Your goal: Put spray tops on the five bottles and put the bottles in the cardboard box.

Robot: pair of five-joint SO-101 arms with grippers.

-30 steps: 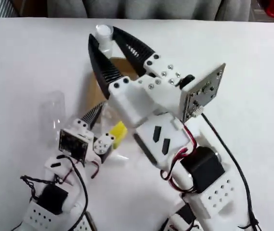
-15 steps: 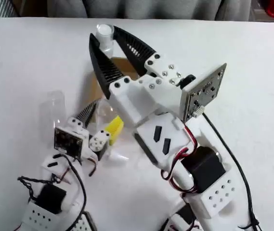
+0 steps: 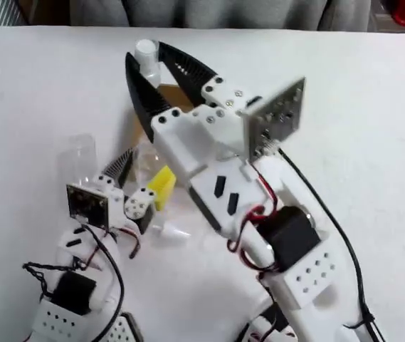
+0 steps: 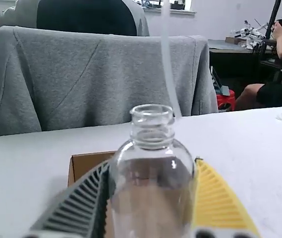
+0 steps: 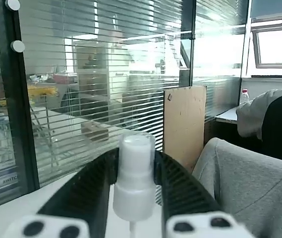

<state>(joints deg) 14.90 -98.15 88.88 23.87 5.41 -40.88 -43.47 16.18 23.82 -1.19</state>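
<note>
Clamping open-necked bottle (image 4: 150, 183); spray top (image 5: 135, 171) pinched.

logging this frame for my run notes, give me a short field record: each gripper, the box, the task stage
left gripper: shut on the clear bottle, upright, mouth uncapped
right gripper: shut on the white spray top, raised above the table
tube: hangs down to the bottle's mouth; cannot tell if it is inside
cardboard box: on the table just behind the bottle
stage: top not yet on this bottle, bottle not in the box
</note>
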